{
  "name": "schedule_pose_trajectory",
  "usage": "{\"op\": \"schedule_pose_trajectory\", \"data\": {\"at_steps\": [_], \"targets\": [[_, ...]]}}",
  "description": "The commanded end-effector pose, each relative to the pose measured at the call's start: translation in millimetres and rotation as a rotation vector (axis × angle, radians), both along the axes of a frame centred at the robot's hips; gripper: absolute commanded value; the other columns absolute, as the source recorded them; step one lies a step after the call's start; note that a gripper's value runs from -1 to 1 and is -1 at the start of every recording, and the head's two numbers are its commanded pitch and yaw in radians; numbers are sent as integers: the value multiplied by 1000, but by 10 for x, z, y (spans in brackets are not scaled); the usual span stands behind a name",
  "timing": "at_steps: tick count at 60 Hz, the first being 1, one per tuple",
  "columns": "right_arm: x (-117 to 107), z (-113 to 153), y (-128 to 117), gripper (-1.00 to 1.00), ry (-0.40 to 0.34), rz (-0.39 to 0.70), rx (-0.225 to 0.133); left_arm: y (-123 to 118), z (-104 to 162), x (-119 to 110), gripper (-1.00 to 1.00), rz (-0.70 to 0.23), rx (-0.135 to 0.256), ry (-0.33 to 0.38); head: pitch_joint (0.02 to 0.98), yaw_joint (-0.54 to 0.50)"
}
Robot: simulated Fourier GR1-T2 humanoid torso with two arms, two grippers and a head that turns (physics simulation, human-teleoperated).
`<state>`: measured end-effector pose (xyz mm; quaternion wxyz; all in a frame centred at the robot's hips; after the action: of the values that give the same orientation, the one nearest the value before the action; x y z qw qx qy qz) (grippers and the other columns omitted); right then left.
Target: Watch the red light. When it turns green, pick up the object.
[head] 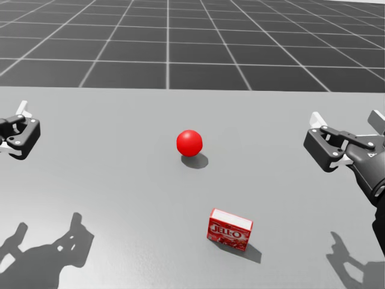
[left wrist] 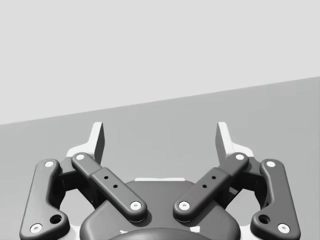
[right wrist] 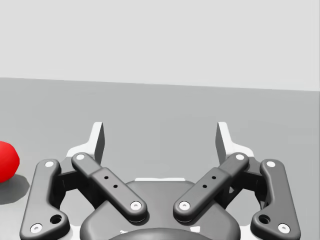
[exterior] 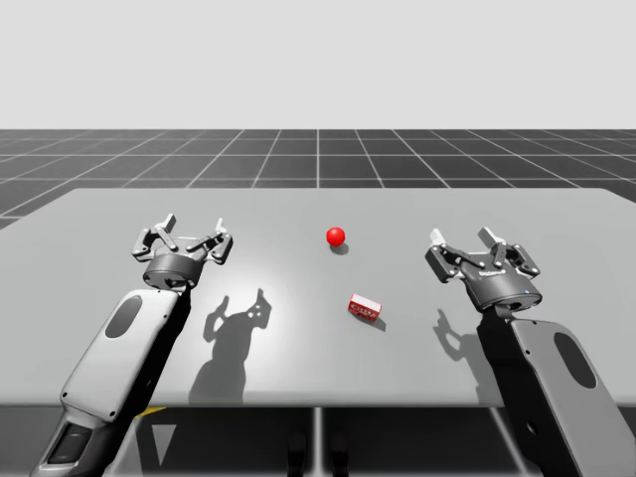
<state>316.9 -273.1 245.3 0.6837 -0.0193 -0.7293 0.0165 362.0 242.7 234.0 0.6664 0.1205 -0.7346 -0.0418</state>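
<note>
Glowing red, the small round signal light (exterior: pixel 336 236) sits on the flat grey table (exterior: pixel 298 378) near its middle, with a soft shadow just beside it. We see no green on it from the high view or the head view.

The task's thing, a small red rectangular box (exterior: pixel 366 307) with a pale top edge, rests on the table nearer to us than the light and a little to the right of it. The two are apart, not touching. The box is turned at a slant to the table's front edge, and its printed red face is toward our head. Nothing touches it.

Our left gripper (exterior: pixel 196 231) hangs above the table well to the left of the light, its two fingers spread wide apart with nothing between them. The left wrist view shows bare grey tabletop ahead of it.

Our right gripper (exterior: pixel 477 243) hangs above the table's right part, well apart from the box, and its fingers are likewise spread wide around empty space. In the right wrist view the red light shows beside this gripper, off past one finger, not between the two.

Both arms cast dark shadows (exterior: pixel 234 333) on the table. Beyond the table's far edge lies a dark gridded floor (exterior: pixel 318 154).
</note>
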Motion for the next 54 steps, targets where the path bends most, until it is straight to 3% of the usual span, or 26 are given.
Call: {"op": "schedule_pose_trajectory", "data": {"at_steps": [1,23,27,54], "targets": [[2,3,-1,-1000,-1,-1,0,0,-1,3,-1000,0,0,0,630,-88],[-1,-1,2,-1000,-2,-1,-3,-7,0,1,-1000,-6,-2,3,629,-85],[-2,-1,2,-1000,5,9,13,-10,1,-1,-1000,-6,-2,3,629,-86],[-7,9,1,-1000,-2,5,3,-23,11,-23,-1000,-10,0,2,627,-84]]}}
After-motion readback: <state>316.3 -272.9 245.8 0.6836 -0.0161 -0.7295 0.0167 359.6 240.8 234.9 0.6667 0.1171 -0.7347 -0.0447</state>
